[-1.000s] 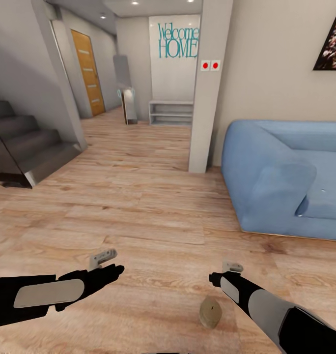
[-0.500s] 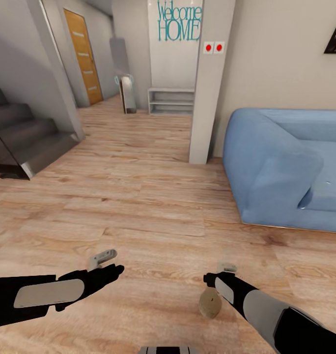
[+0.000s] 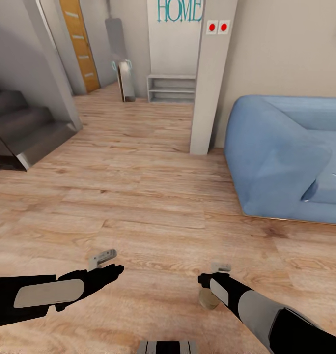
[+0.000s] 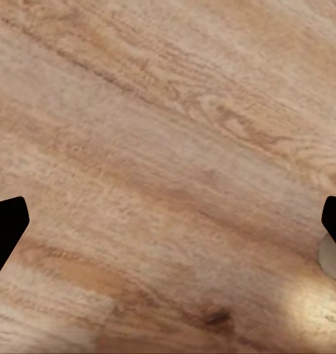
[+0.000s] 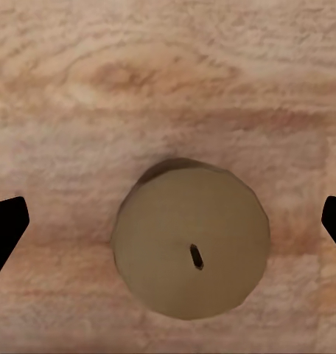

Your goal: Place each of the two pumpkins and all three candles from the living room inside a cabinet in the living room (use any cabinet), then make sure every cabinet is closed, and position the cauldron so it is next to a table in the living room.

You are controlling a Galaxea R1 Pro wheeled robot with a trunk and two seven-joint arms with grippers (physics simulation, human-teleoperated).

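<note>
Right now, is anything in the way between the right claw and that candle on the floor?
Nothing visible. The right claw hangs over the candle, which stands upright on bare wood floor, and the wrist view shows its open fingers either side with a clear gap down.

In the head view the right arm [image 3: 246, 305] is covering most of the candle [image 3: 207, 299], leaving a tan sliver showing. The picture's edge is cutting the sofa [image 3: 286, 157] at the right, the stairs [image 3: 20, 132] at the left, and the teal lettering [image 3: 180, 11] and the door [image 3: 79, 44] at the top. The right gripper [image 3: 214, 275] is facing downward, so its fingers are hiding beneath it. In the left wrist view a pale shape [image 4: 331, 262] is running off the edge, too little to name.
</note>
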